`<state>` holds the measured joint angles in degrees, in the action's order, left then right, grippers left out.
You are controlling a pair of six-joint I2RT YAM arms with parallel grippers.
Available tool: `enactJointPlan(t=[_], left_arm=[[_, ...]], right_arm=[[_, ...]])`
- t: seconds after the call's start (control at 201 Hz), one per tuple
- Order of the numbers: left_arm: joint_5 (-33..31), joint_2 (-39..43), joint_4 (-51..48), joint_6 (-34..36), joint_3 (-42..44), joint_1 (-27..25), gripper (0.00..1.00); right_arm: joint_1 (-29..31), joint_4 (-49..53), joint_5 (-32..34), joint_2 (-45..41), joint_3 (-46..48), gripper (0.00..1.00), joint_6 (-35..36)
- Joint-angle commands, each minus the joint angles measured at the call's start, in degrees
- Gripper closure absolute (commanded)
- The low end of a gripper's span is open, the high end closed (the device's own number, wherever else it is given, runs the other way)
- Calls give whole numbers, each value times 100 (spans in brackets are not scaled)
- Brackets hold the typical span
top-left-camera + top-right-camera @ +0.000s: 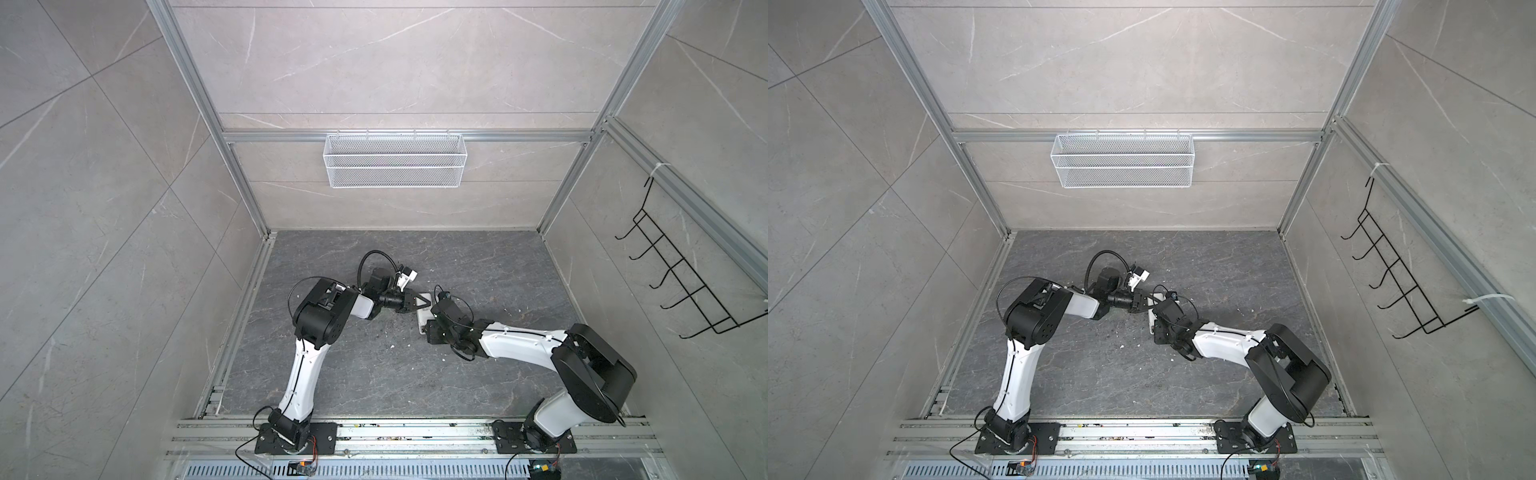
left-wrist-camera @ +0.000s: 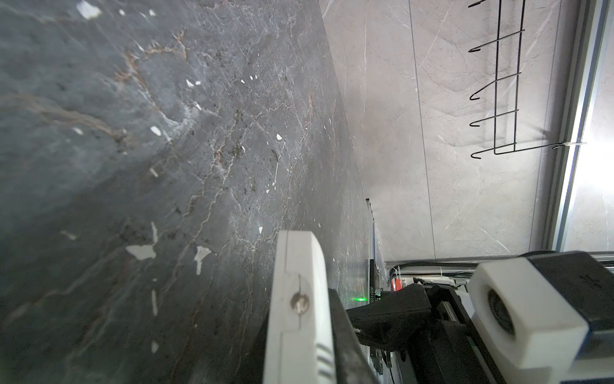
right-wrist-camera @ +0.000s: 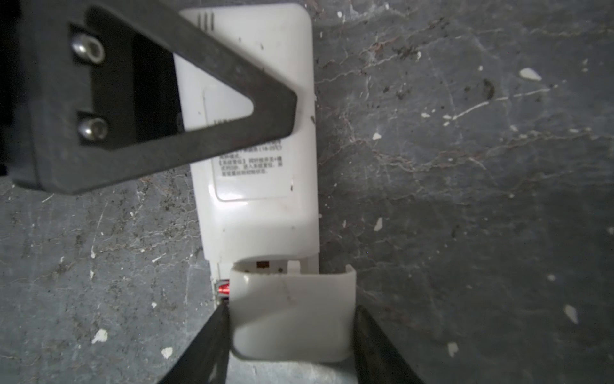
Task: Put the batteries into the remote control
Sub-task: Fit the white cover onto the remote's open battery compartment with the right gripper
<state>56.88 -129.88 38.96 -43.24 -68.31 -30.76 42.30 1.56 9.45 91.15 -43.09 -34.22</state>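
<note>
The remote control [image 3: 265,212] lies back up on the dark floor, its label showing. In both top views only slivers of it [image 1: 423,323] [image 1: 1151,322] show between the two wrists. My left gripper [image 1: 426,305] is shut on the remote's far end, one dark finger [image 3: 216,56] lying across its back. In the left wrist view the remote's edge [image 2: 299,272] sits between the jaws. My right gripper [image 3: 292,309] is shut on the small white cover piece [image 3: 289,332], held at the open compartment end. The batteries are hidden; only a small red part [image 3: 223,288] shows beside the cover.
White specks of debris [image 3: 530,73] are scattered over the floor around the remote. A white wire basket [image 1: 395,160] hangs on the back wall. A black hook rack [image 1: 685,286] hangs on the right wall. Metal rails [image 1: 415,432] carry both arm bases at the front.
</note>
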Motion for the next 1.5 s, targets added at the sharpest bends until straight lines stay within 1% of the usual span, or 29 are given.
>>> enactJointPlan(t=[0.0, 0.383, 0.672, 0.787, 1.001, 1.499], left_arm=[[-253, 86, -240, 404, 125, -51, 100], [-318, 25, -343, 341, 45, -40, 100], [-322, 51, -372, 369, 55, -41, 100], [-324, 60, -370, 369, 55, -37, 100], [-312, 42, -377, 353, 37, -40, 100], [-351, 33, -439, 353, 20, -38, 100]], right_arm=[[1, -652, -195, 145, 142, 49, 225], [15, -939, -339, 121, 363, 49, 258], [15, -966, -348, 603, 302, 48, 261], [19, -971, -323, 660, 314, 48, 261], [32, -847, -312, 710, 170, 45, 294], [59, -562, -251, 464, 66, 37, 362]])
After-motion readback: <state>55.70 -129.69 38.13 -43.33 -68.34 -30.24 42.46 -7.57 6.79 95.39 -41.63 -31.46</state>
